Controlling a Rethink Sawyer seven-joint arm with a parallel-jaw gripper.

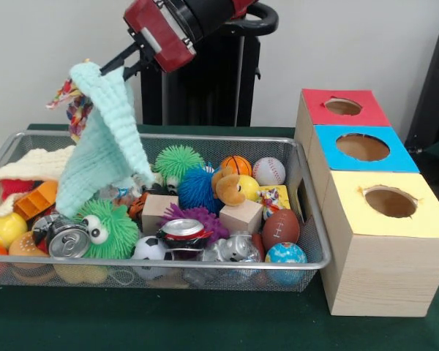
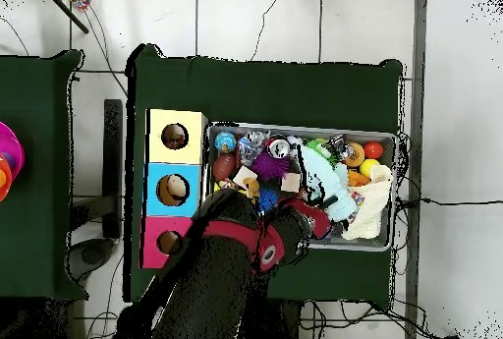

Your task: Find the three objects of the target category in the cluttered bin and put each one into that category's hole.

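My gripper point(image 1: 96, 67) is shut on the top edge of a mint green knitted cloth point(image 1: 106, 142), held above the left part of the wire bin point(image 1: 311, 245). The cloth hangs down, and its lower end reaches the toys in the bin. A small multicoloured rag point(image 1: 73, 102) dangles beside the cloth's top. In the overhead view the cloth point(image 2: 324, 180) lies across the bin's middle, with the red wrist point(image 2: 312, 219) at its near edge. Three boxes stand beside the bin: red hole point(image 1: 343, 107), blue hole point(image 1: 363, 147), yellow hole point(image 1: 390, 202).
The bin holds several balls, spiky toys, two crushed cans point(image 1: 67, 240), two wooden blocks point(image 1: 241, 216), a cream cloth point(image 1: 29, 164) and a plush duck point(image 1: 230, 186). The boxes point(image 2: 173, 190) sit on the green table directly against the bin's end.
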